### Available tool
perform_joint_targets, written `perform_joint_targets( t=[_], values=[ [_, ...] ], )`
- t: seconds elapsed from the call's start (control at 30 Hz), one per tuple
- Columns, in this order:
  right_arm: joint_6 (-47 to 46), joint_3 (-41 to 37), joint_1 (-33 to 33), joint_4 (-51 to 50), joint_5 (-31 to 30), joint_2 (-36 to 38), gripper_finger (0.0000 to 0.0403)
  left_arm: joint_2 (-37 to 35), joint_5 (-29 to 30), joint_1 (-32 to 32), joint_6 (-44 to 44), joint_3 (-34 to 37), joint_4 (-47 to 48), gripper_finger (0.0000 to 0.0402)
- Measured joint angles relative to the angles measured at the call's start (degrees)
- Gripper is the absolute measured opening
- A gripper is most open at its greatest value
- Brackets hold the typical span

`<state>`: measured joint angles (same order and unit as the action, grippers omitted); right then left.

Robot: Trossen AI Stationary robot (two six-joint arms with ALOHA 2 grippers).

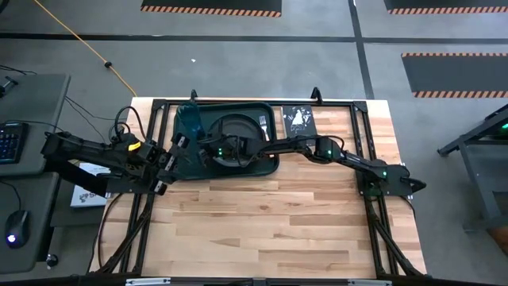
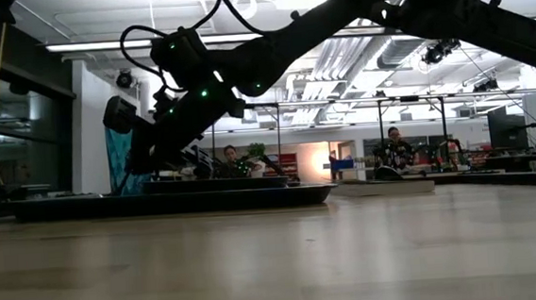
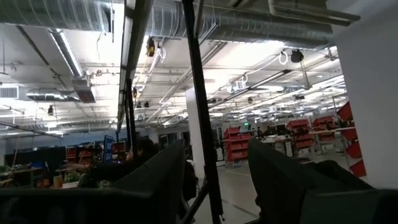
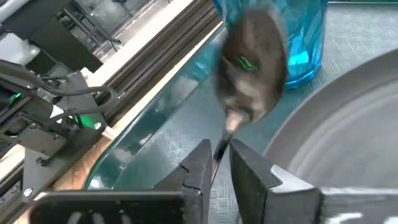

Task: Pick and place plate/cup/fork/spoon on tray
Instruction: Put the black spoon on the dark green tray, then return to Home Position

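The dark green tray (image 1: 268, 163) lies at the table's far left, with the black plate (image 1: 238, 137) on it. The fork (image 1: 263, 123) lies on the tray past the plate's right rim. The teal cup (image 1: 189, 117) stands in the tray's far left corner. My right gripper (image 4: 217, 155) reaches over the tray's left part (image 1: 208, 151), between cup (image 4: 298, 37) and plate (image 4: 348, 137). It is shut on the spoon (image 4: 252, 62). My left gripper (image 3: 217, 186) is open and empty at the tray's left edge (image 1: 168, 159). My right gripper pinches the spoon's thin handle (image 4: 225, 134) between its two fingertips, close behind the bowl. The spoon runs on along the fingers, and its dark oval bowl (image 4: 252, 62) sticks out past them over the tray floor. Whether the bowl touches the tray, I cannot tell.
A small black book (image 1: 298, 119) with white print lies right of the tray. The table's black frame rails (image 4: 155, 56) run along the tray's left side. The near half of the wooden table (image 1: 270, 222) is bare wood. People sit in the room beyond (image 2: 229, 157).
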<state>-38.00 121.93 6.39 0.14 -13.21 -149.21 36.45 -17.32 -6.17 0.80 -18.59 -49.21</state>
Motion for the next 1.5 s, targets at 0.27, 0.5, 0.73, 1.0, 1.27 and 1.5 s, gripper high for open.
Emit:
perform_joint_targets(
  t=[0.27, 0.5, 0.73, 1.0, 1.27, 1.5],
  values=[
    [-0.1, 0.0, 0.0, 0.0, -0.4, 0.0, 0.0081, 0.0, 0.0, 0.0, 0.0, 0.0, 0.0, 0.0165],
    [7.9, 0.1, 1.0, -0.4, 0.5, 1.2, 0.0096, 0.0, 0.0, 0.0, 0.0, 0.0, 0.4, 0.0165],
    [26.6, -0.5, 1.6, -18.2, 0.7, 12.0, 0.0097, 0.0, 0.0, 0.0, -1.5, 0.0, 2.3, 0.0165],
    [27.8, -25.1, -1.2, -34.8, -15.1, 35.0, 0.0097, 0.0, 0.0, 0.0, -2.8, 0.0, 2.6, 0.0165],
    [19.6, -75.6, -6.7, -2.5, -16.5, 70.0, 0.0097, 0.1, 0.6, 0.2, -6.6, 0.0, 3.2, 0.0165],
    [25.9, -102.6, -8.2, 45.1, -7.6, 86.3, 0.0097, 3.9, 13.1, 0.3, -10.7, 0.0, 8.9, 0.0165]
  ],
)
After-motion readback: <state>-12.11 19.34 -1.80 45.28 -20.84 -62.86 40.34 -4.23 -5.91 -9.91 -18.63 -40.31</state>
